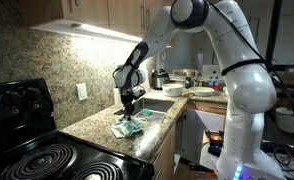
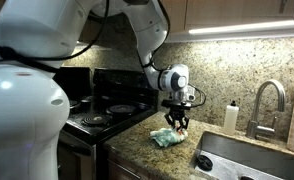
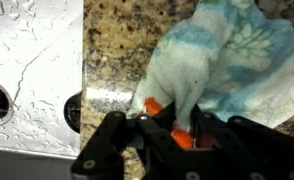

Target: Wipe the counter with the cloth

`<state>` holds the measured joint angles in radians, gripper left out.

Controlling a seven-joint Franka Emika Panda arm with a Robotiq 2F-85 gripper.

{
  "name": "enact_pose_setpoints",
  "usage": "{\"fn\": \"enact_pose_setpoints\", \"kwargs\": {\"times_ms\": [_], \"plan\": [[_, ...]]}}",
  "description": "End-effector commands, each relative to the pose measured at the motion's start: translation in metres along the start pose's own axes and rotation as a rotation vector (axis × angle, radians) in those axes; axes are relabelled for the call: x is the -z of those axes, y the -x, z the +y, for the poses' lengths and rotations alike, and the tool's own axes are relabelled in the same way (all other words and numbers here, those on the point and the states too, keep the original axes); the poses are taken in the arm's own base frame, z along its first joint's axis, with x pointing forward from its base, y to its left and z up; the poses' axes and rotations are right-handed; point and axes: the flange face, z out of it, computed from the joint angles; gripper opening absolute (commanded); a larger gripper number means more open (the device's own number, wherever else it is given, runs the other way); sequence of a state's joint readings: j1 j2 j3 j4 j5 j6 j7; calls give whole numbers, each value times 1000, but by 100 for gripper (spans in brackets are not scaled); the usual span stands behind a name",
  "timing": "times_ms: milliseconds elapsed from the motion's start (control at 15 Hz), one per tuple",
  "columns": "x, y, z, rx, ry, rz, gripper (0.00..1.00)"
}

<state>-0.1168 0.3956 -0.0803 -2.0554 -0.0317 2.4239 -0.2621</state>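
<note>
A white cloth with blue-green pattern (image 3: 222,55) lies crumpled on the speckled granite counter (image 3: 112,55). It also shows in both exterior views (image 1: 126,128) (image 2: 167,139), between the stove and the sink. My gripper (image 3: 172,125) points down onto the cloth and is shut on a pinched fold of it between the orange-tipped fingers. In the exterior views the gripper (image 1: 129,113) (image 2: 176,124) sits right on top of the cloth, at counter height.
A steel sink (image 3: 27,70) (image 2: 249,160) lies right beside the cloth, with a faucet (image 2: 268,100) and a soap bottle (image 2: 230,117) behind. A black coil stove (image 1: 47,160) (image 2: 112,110) borders the counter on the other side. Dishes (image 1: 177,82) stand further along.
</note>
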Motion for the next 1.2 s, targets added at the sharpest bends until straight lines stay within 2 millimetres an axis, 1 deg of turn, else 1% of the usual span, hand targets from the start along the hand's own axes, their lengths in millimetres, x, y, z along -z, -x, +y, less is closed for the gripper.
{"fn": "enact_pose_setpoints", "kwargs": {"times_ms": [0,200,467,600,867,1000,1133], "plan": [[3,-8,-26,12,-20,-11,8],[1,-15,-71,69,-39,-10,8],[-1,-23,-147,164,-65,-13,8],[-3,-23,-189,228,-84,-20,8],[-6,-23,-257,339,-125,-24,8],[-4,-27,-278,385,-125,-20,8],[-4,-34,-264,390,-88,-34,8]]}}
